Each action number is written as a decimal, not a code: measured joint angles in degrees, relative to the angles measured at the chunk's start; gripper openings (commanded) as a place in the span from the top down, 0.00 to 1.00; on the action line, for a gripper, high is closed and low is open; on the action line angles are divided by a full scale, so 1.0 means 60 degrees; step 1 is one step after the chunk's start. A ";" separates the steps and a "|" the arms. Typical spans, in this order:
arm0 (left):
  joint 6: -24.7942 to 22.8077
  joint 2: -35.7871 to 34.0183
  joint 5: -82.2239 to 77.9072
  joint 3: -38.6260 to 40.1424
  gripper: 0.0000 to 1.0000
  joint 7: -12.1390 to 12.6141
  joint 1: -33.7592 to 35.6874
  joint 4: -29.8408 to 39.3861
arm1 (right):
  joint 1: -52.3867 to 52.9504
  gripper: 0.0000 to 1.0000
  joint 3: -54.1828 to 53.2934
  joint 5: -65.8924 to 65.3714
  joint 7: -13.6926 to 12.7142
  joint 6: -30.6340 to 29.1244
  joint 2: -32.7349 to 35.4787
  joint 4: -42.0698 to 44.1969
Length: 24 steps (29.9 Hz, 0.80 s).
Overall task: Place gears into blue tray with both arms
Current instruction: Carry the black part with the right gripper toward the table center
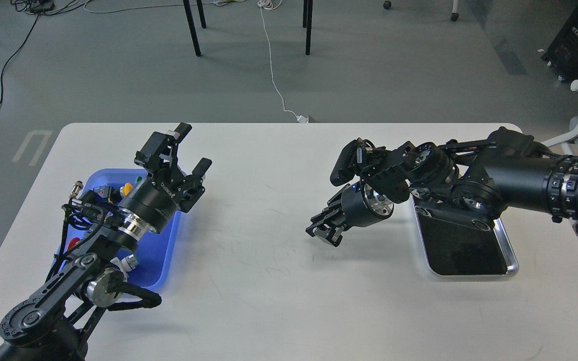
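Note:
The blue tray [164, 249] lies at the table's left, largely covered by my left arm. My left gripper [193, 148] hangs above the tray's far right corner, pointing up and away, open, with nothing between its fingers. My right gripper [325, 232] hovers low over the bare table centre, pointing down and to the left. Its dark fingers sit close together, and I cannot tell whether they hold anything. No gears show in this view; any in the blue tray or in the right gripper are hidden.
A silver-rimmed metal tray [512, 264] with a black inside lies under my right arm. Coloured push-button switches, yellow [127, 188], green [138, 178] and red [72, 244], sit in the blue tray. Chair legs and cables stand on the floor beyond the table.

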<state>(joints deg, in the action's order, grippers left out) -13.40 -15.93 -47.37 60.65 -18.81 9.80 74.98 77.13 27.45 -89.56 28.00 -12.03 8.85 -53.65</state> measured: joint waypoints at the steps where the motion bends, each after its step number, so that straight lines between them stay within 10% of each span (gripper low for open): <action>1: 0.0004 0.0002 0.0000 0.0000 0.02 0.0001 -0.0019 0.0007 | -0.0020 0.83 0.0021 0.0000 0.0000 0.0007 -0.0116 0.0039; 17: 0.0010 0.0010 -0.0001 0.0144 0.02 -0.0012 -0.0246 0.0029 | -0.0506 0.76 0.0507 0.0000 0.0000 0.0869 -0.0536 0.0169; 24: 0.0008 0.0005 -0.0001 0.0146 0.02 -0.0013 -0.0267 0.0029 | -0.0509 0.38 0.0483 0.0149 0.0000 0.0945 -0.0552 0.0224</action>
<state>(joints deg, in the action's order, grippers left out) -13.36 -15.90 -47.37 61.53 -18.89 8.20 75.15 74.08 30.35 -88.66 28.00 -6.36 5.54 -52.31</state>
